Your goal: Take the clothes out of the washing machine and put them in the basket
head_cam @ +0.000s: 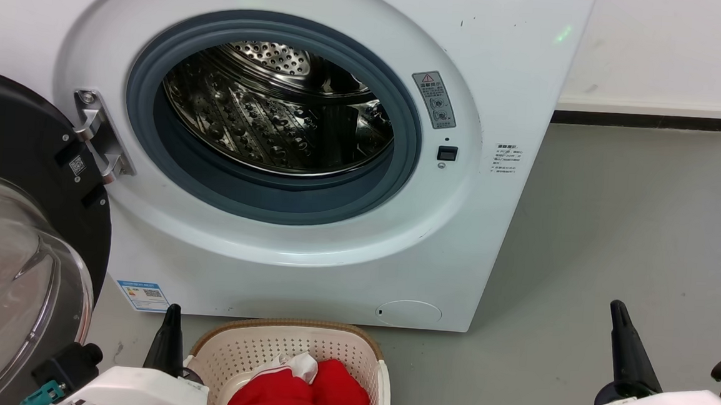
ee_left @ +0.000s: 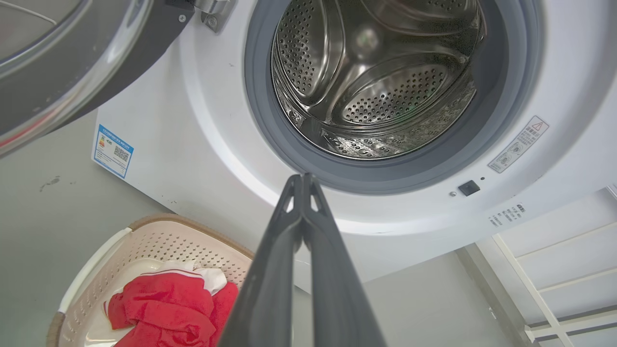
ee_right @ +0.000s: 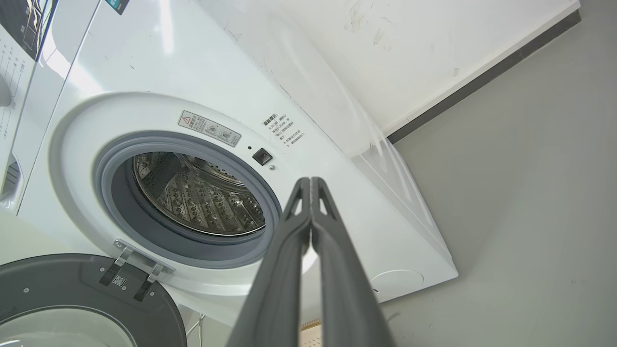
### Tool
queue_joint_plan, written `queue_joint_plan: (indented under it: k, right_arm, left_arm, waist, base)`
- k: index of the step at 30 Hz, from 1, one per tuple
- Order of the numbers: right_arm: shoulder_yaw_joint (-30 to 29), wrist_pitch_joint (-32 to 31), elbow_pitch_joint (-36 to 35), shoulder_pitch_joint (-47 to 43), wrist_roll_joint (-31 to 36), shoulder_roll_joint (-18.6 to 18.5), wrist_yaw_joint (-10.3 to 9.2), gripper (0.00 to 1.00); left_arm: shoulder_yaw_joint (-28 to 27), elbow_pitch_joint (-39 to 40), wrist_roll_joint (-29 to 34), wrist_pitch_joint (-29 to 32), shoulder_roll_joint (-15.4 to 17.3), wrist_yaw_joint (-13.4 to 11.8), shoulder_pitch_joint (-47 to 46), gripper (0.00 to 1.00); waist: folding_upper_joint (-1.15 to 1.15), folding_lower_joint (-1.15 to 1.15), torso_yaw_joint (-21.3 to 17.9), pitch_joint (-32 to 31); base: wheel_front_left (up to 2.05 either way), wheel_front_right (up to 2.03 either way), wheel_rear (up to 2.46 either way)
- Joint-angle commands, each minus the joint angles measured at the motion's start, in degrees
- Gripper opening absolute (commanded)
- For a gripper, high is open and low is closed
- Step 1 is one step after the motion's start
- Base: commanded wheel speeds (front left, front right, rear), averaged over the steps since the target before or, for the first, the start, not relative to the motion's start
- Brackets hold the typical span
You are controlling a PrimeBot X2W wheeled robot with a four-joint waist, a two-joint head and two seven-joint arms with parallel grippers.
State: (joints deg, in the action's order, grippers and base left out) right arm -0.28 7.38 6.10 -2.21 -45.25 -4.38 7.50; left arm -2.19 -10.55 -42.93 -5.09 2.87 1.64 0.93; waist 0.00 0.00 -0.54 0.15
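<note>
While open, washing machine (head_cam: pixel 306 268) toward basket (head_cam: pixel 289 348)

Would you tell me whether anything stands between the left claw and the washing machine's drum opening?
Nothing visible does: the black-rimmed glass door hangs open aside, and the left claw faces the shiny perforated steel drum.

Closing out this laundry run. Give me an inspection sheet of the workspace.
Surface: smooth grey floor, faintly scuffed.
Job's things: large white front-loading washing machine, black-rimmed glass door swung open, no garments seen in its shiny perforated steel drum; soft bright red garments, one white-trimmed, lie in the small cream perforated plastic basket before it.
Clutter: nothing seen.
Grippers: left gripper and right gripper, jaws shut, empty.
Cables: nothing seen.
Surroundings: white wall with dark skirting strip; white shelf frame.
</note>
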Motion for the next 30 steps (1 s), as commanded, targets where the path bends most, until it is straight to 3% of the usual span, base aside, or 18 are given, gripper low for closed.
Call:
queue_joint_plan:
  k: [1,30]
  right_arm:
    - [-0.2,-0.4,-0.2,1.6,-2.2,-0.5,0.00,0.00]
    - [-1.5,-5.2,3.2,4.7,-22.8,-0.7,0.00,0.00]
  left_arm:
    - [-0.4,0.4,-2.0,0.4,0.0,0.5,-1.4,0.00]
    - [-2.2,-1.2,-22.5,5.4,0.0,2.9,-4.2,0.00]
  waist:
    - [0.00,0.00,0.0,0.0]
    - [0.00,0.00,0.2,0.0]
  base:
    - [0.00,0.00,0.00]
    - [0.00,0.00,0.00]
